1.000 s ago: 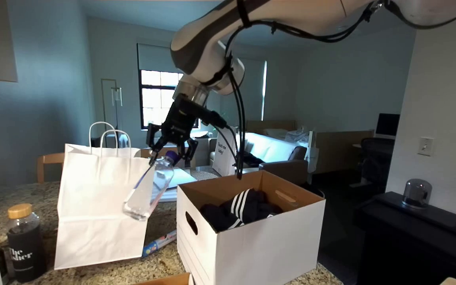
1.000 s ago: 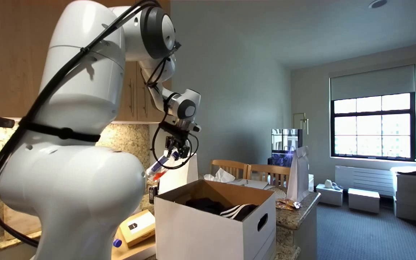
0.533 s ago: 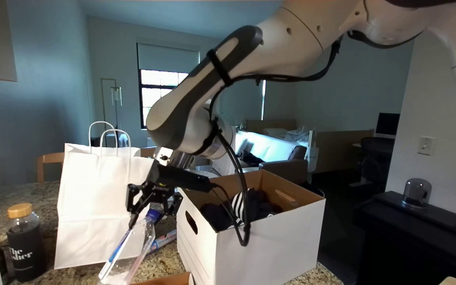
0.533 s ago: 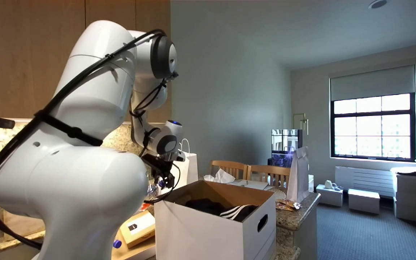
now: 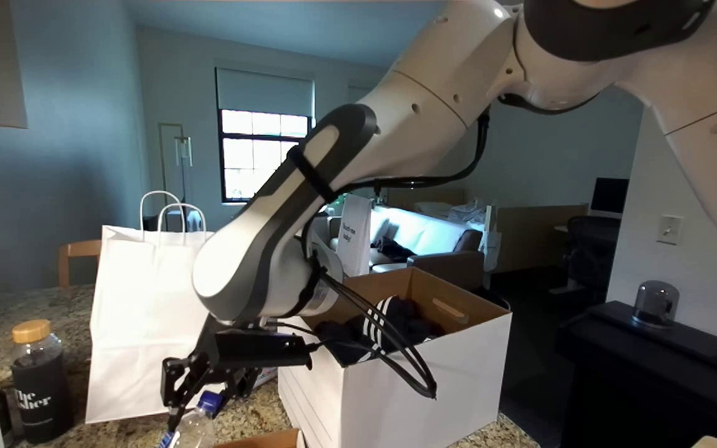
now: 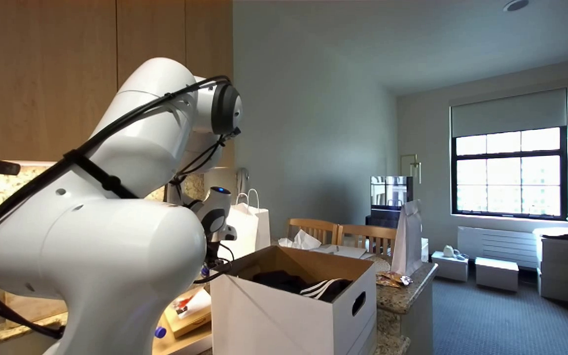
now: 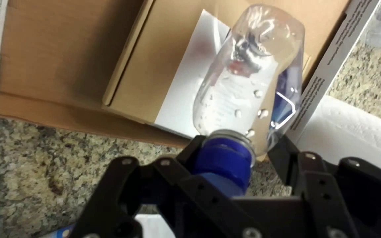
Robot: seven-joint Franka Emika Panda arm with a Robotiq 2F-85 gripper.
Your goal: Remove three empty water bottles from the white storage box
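The black gripper (image 7: 235, 150) has come down and pinches a blue-capped clear plastic water bottle (image 7: 245, 92) near its neck, now over a shallow brown-lined cardboard box (image 7: 45, 53). The bottle is outside the large white cardboard storage box (image 6: 279, 315), so this removal looks nearly done, release probably next.

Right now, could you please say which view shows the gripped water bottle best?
The wrist view: the water bottle shows large, end to end, the gripper covering part near its blue cap. In an exterior view, only the bottle's top fits above the picture's edge; in an exterior view, just some blue cap shows beside the arm.
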